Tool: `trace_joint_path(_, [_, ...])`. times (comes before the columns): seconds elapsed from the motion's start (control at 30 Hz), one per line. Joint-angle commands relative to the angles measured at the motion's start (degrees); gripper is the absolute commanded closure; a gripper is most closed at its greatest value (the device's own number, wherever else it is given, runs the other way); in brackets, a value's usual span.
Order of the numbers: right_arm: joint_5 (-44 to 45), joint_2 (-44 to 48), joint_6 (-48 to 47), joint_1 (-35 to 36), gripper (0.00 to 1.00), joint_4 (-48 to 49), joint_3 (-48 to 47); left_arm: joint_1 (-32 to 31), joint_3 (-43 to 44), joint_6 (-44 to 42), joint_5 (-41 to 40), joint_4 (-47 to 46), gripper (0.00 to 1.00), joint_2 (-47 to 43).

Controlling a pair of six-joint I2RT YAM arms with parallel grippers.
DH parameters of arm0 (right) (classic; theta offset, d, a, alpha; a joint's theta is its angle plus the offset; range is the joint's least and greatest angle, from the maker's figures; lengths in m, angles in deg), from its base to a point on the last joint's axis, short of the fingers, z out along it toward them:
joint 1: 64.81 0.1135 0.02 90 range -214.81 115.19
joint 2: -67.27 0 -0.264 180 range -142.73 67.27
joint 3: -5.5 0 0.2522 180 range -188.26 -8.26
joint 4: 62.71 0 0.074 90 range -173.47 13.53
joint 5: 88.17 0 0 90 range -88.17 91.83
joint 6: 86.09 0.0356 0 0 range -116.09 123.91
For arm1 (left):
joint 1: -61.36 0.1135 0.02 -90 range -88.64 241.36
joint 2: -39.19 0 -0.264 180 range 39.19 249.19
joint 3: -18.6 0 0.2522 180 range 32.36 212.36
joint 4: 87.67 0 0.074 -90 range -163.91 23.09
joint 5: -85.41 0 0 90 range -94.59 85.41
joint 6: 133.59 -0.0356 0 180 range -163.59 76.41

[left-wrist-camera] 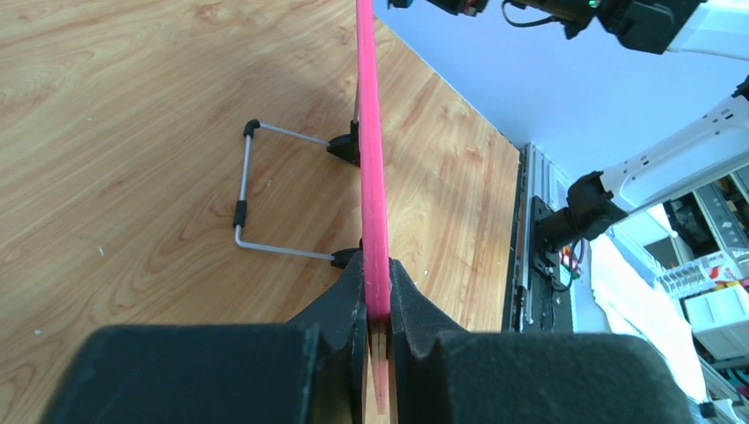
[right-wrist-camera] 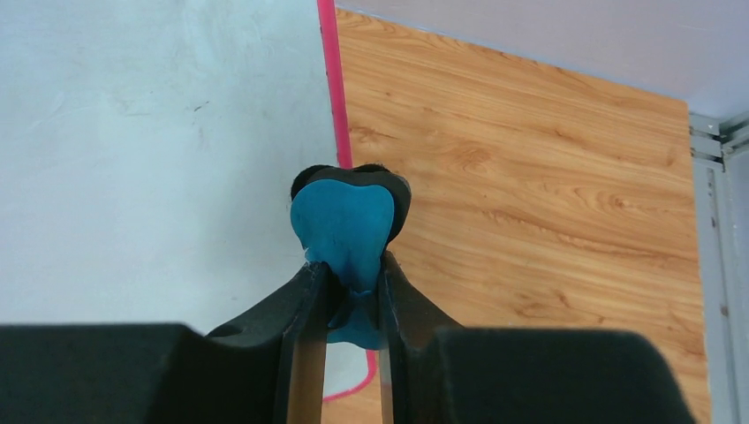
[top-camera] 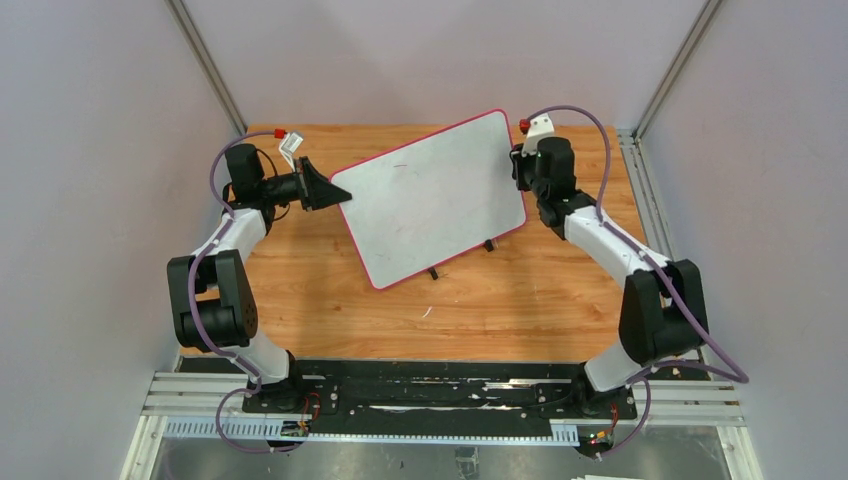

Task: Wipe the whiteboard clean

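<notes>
Firmly at opposite whiteboard edges: left gripper, right gripper with eraser.

From the left wrist the whiteboard shows only as a pink edge, its face hidden and its top cut off by the frame. The left pincer hides the rim where it clamps. From the right wrist the blue eraser has its lower part buried between the right pincer fingers, and the board's left and upper parts are cut off. Overhead, faint marks on the board are too small to read.

A wooden table with a small white speck near its near edge's middle.
</notes>
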Motion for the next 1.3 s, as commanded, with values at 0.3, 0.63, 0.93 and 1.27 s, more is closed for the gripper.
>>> trace_joint_path(0.3, [3.9, 23.5, 6.2, -0.3, 0.99, -43.6, -2.2, -0.3, 0.1, -1.4, 2.6, -1.7, 1.0, 0.2])
trace_joint_path(0.63, [-0.1, 34.6, 13.4, -0.3, 0.99, -56.1, 9.6, -0.3, -0.6, -1.7, 1.1, -1.7, 1.0, -0.4])
trace_joint_path(0.93, [-14.1, 36.9, 19.0, 1.5, 0.99, -52.5, 19.1, -0.3, -1.0, -1.9, 0.5, -1.7, 1.0, -0.5])
trace_joint_path(1.27, [-7.5, 31.1, 27.7, 15.6, 0.99, -45.1, 25.4, -0.3, -1.4, -1.9, -0.2, -1.7, 1.0, -0.9])
